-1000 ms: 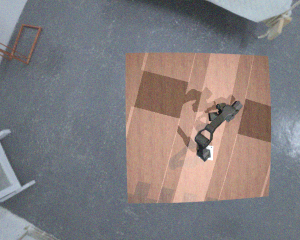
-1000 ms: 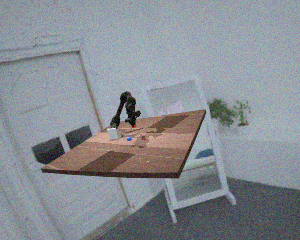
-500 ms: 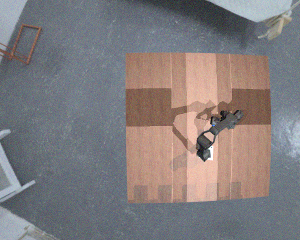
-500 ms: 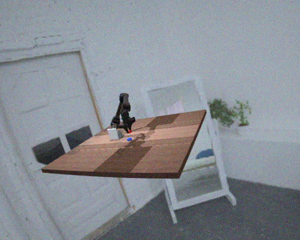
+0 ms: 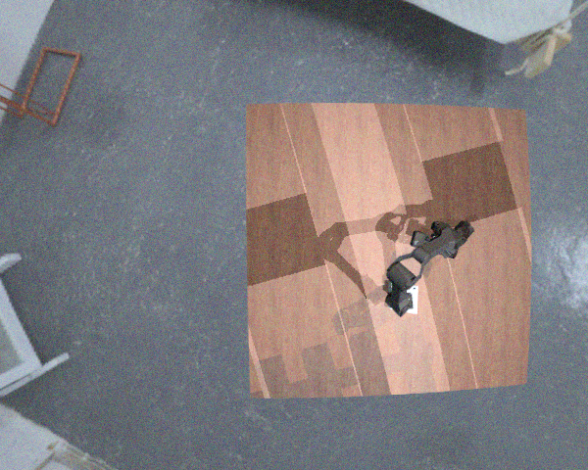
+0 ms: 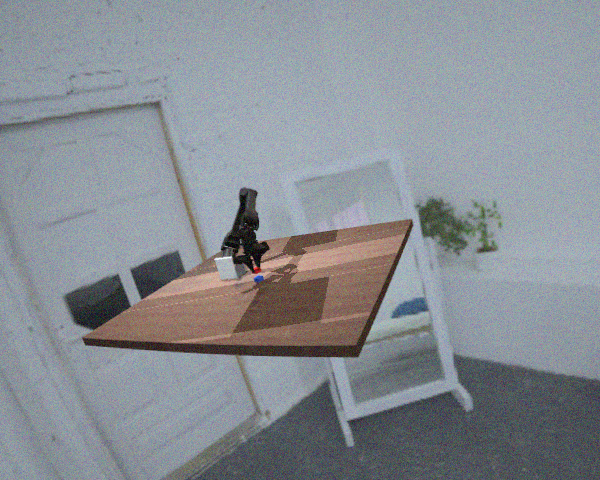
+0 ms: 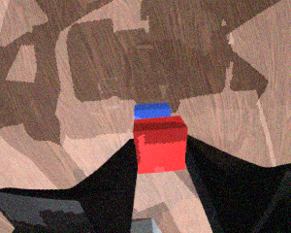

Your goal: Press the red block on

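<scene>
Arm parts [image 5: 403, 274] [image 6: 247, 211] hide whatever lies beneath them in the top view, where I can't make out either the red block [image 6: 256, 269] [image 7: 161, 152] or the blue block [image 6: 259, 278] [image 7: 152, 111]; the white piece [image 5: 415, 305] beside the arm's foot is partly covered, its small dark marks too tiny to read, and an orange-brown metal frame [image 5: 65, 91] is cut off by the left edge. In the exterior view both blocks are very small and blurred, the red one at the fingertips of the black gripper [image 6: 256, 268] [image 7: 161, 146], the blue one just beside and below it in the view, resting on the wooden table [image 5: 294, 152] [image 6: 290, 304] [image 7: 233, 116]; a white box [image 6: 229, 268] stands near them and covers part of the arm's foot. In the wrist view the fingers run out of the bottom of the picture, clenched on the red block, one against each side. Its broad face is bright, plain red with a slightly ragged shadow edge, its narrower upper face darker. The blue block shows beyond it as a short strip, its nearer part hidden, so I can't tell whether the two touch.
</scene>
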